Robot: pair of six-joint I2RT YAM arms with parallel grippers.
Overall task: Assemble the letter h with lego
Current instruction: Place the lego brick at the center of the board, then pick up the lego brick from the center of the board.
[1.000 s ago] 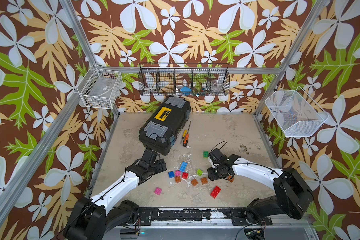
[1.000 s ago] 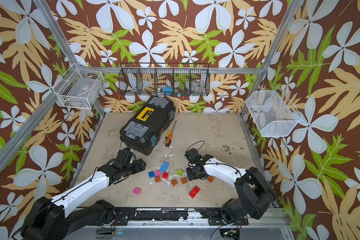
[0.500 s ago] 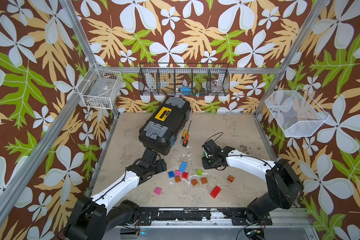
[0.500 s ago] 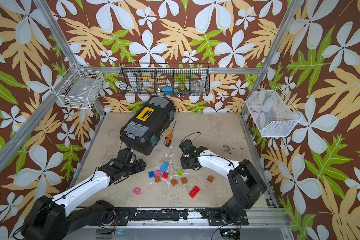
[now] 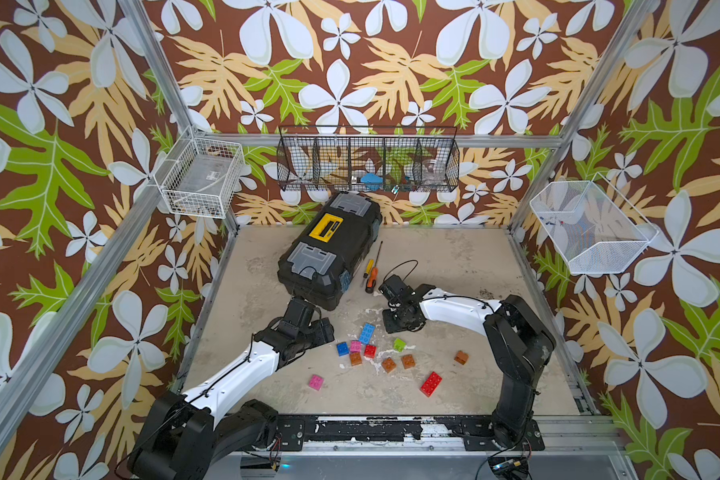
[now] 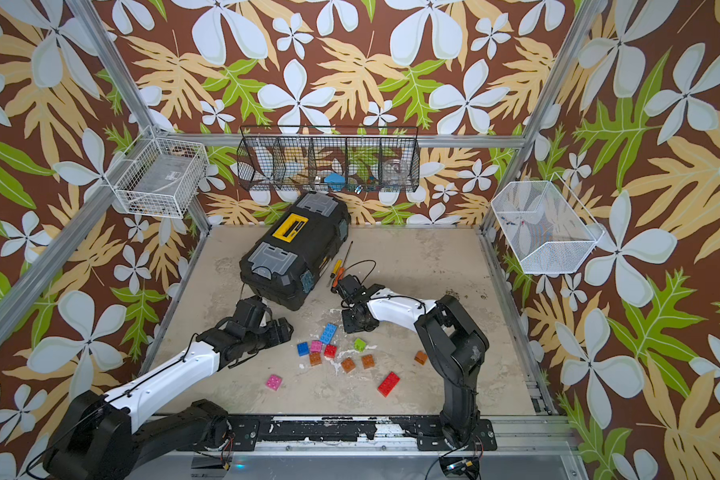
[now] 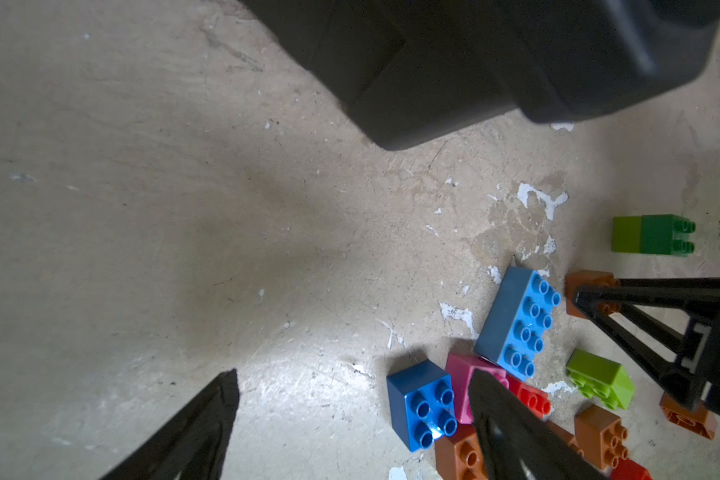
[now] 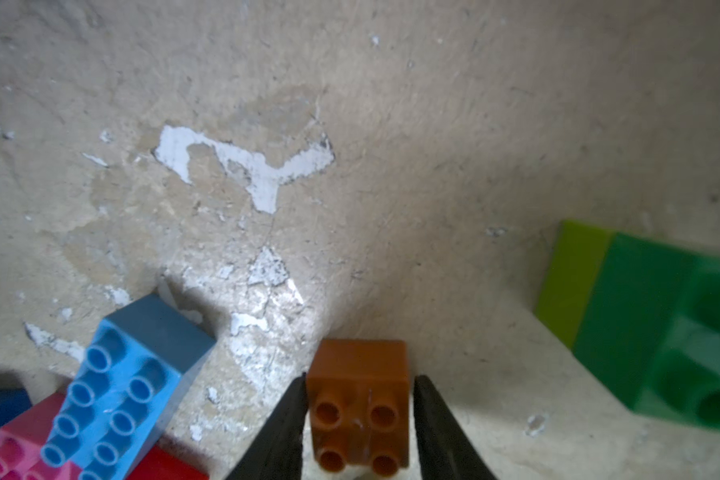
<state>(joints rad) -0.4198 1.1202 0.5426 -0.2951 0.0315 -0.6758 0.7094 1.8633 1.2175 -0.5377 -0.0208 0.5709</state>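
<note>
Your right gripper (image 8: 360, 378) has swung from the near right of the brick pile to its far side. It now sits just to the right of the long light-blue brick (image 5: 366, 332). The lone orange piece (image 5: 461, 357) it was covering a second ago now lies bare on the right of the table (image 5: 454, 257). Your left gripper (image 7: 352, 374) has not shifted, and the loose bricks lie where they lay.

The right fingers (image 8: 283, 424) press on both sides of an orange brick (image 8: 358, 407), its studs facing the wrist camera. You cannot tell whether that brick rests on the table or is lifted. Close by it, a green-and-lime pair (image 7: 657, 235) lies on its side; it shows only in the wrist views.

Your left gripper hovers at the left edge of the pile, near the corner of the black toolbox (image 5: 329, 245). Its fingers stand wide apart with nothing between them.

The rest of the lego sits in the near middle of the table:
- The blue square (image 5: 342, 348), pink brick (image 5: 355, 345) and red square (image 5: 370, 350) touch in a row.
- The long light-blue brick lies at their far side, and an orange square (image 5: 355, 358) lies at their near side.
- The lime brick (image 5: 399, 343) is just to the right of that group.
- Two orange bricks (image 5: 388, 364) lie side by side, a little nearer than the lime brick.
- The long red brick (image 5: 430, 383) lies nearer still and to the right.
- A second pink brick (image 5: 316, 382) lies alone at the near left.
</note>
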